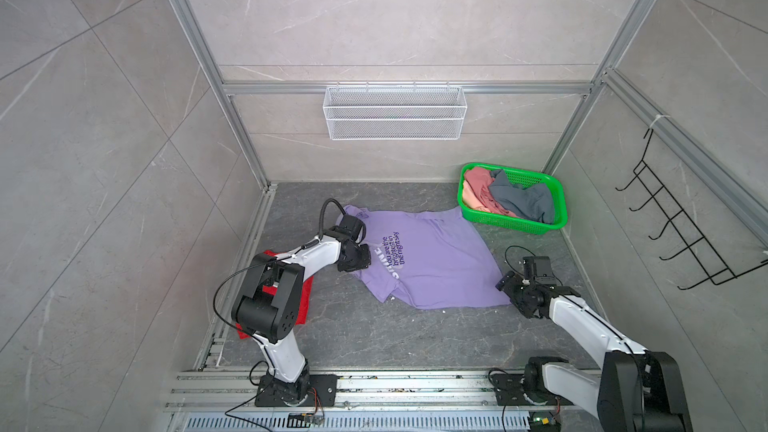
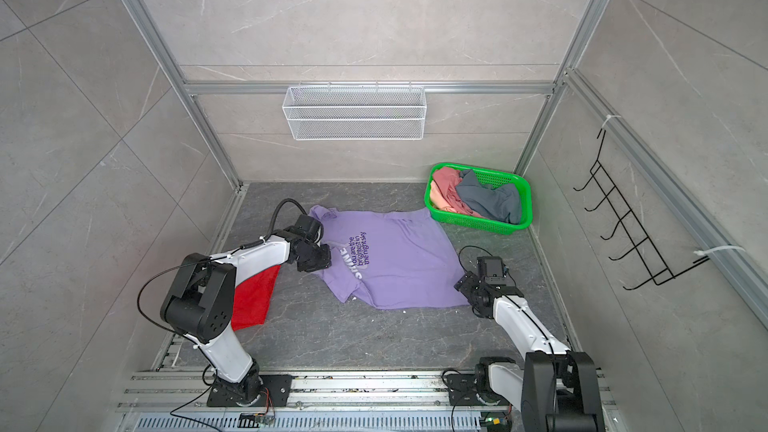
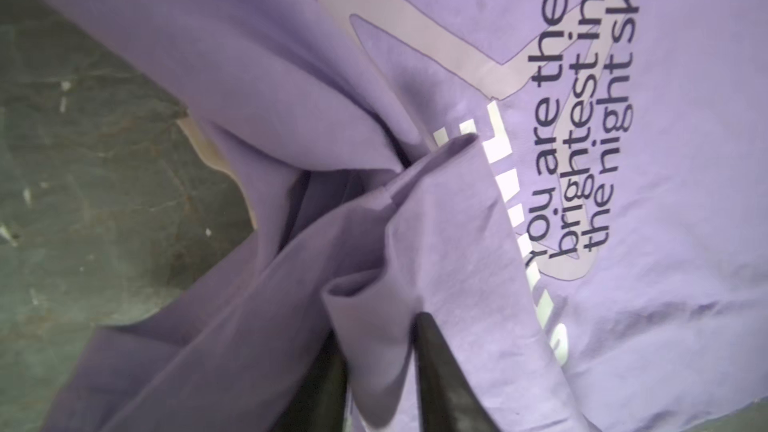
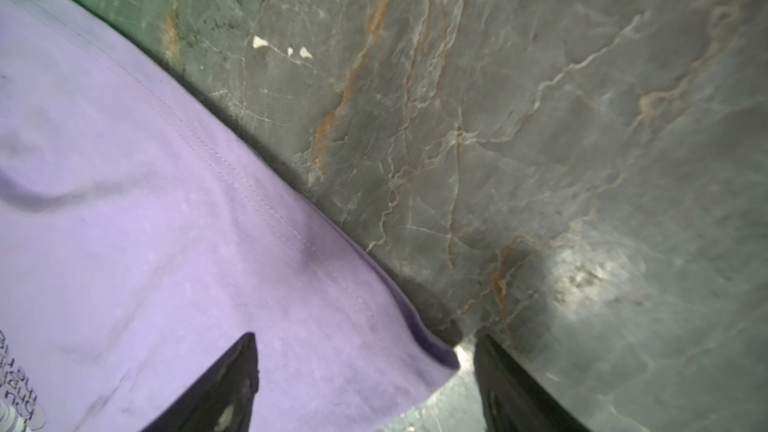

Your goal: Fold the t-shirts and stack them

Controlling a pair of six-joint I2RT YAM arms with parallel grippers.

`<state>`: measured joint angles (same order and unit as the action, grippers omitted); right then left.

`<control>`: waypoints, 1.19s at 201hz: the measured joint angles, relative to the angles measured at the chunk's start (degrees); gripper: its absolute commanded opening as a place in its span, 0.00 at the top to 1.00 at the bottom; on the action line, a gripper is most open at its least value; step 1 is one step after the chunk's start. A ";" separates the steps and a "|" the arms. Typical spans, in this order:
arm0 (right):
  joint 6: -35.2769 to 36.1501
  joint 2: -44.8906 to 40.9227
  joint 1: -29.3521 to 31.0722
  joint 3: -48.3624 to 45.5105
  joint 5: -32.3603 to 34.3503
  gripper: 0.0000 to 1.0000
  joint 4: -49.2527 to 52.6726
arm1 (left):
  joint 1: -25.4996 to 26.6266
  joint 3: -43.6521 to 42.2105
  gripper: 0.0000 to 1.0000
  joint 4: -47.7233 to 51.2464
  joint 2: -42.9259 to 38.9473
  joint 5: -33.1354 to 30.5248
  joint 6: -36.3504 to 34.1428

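two arms on this one, both at the same lavender t-shirt (image 1: 436, 259). it's spread print-up in the middle of the dark marble table (image 1: 415, 338), collar end toward the left arm and hem toward the right arm.

left gripper (image 1: 360, 257) is at the collar side, right by the white "shine" lettering. in the left wrist view its black fingers (image 3: 440, 367) are clenched on a bunched-up fold of the purple fabric, and the cloth around them is all wrinkled.

right gripper (image 1: 505, 286) sits at the near hem corner with its fingers (image 4: 228, 384) spread wide and nothing pinched. one finger is over the cloth, the other over bare table just past the hem edge. can't tell if they actually touch the surface.

red t-shirt (image 2: 253, 297) lies flat at the left edge of the table, partly hidden under the left arm's elbow.

green basket (image 1: 540, 224) is in the far right corner, just beside the lavender t-shirt's far hem corner. it holds a crumpled pile: a pink t-shirt (image 1: 478, 182), a peach t-shirt (image 1: 468, 200) tucked at the side, and a grey-blue t-shirt (image 1: 523, 201) on top.
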<state>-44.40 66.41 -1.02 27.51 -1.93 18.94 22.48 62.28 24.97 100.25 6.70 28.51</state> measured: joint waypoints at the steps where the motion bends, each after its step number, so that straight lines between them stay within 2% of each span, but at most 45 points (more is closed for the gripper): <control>1: 0.00 0.07 0.00 0.00 -0.02 0.18 -0.02 | 0.00 0.00 0.86 0.00 0.00 -0.02 0.02; 29: -0.44 2.80 0.00 0.74 0.04 0.23 -1.64 | 0.00 0.00 0.91 -1.07 -0.02 0.35 0.28; 69: -1.42 4.96 0.02 1.49 -0.42 0.34 -3.58 | 0.00 -0.07 0.93 -1.42 -2.12 0.83 0.66; 99: -3.34 5.84 0.70 1.20 -1.07 0.37 -5.86 | 0.00 -0.07 0.93 -1.55 -5.68 1.01 0.90; 115: -3.72 6.73 1.51 1.22 -1.03 0.54 -6.97 | 0.00 -0.04 0.94 -2.01 -7.34 1.01 0.92; 128: -4.04 7.72 2.27 1.42 -1.11 0.79 -7.41 | 0.00 -0.04 0.95 -2.43 -8.28 1.01 0.94; 141: -4.33 8.41 2.97 1.44 -1.11 0.93 -7.52 | 0.00 -0.04 0.96 -2.54 -8.85 0.98 0.94; 149: -4.35 8.68 3.23 1.42 -1.22 0.97 -6.93 | 0.00 -0.04 0.97 -2.51 -9.20 0.96 0.94; 169: -4.04 7.67 3.43 1.55 -1.05 1.00 -5.09 | -0.04 -0.09 1.00 -2.27 -10.47 0.57 0.96; 189: -3.06 2.67 3.43 2.58 -0.61 1.00 -0.46 | -0.24 -0.74 1.00 -1.40 -13.90 -0.85 1.05; 212: -0.48 -6.69 3.65 8.55 -0.24 1.00 5.27 | -0.42 -2.08 1.00 1.16 -22.51 -3.04 1.09; 239: 3.76 -15.23 3.74 21.03 -0.85 1.00 11.41 | -0.50 -2.03 1.00 6.54 -36.37 -6.97 1.01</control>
<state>-40.64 51.18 2.72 48.53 -2.79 30.35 21.98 60.25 31.51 63.88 -0.27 29.52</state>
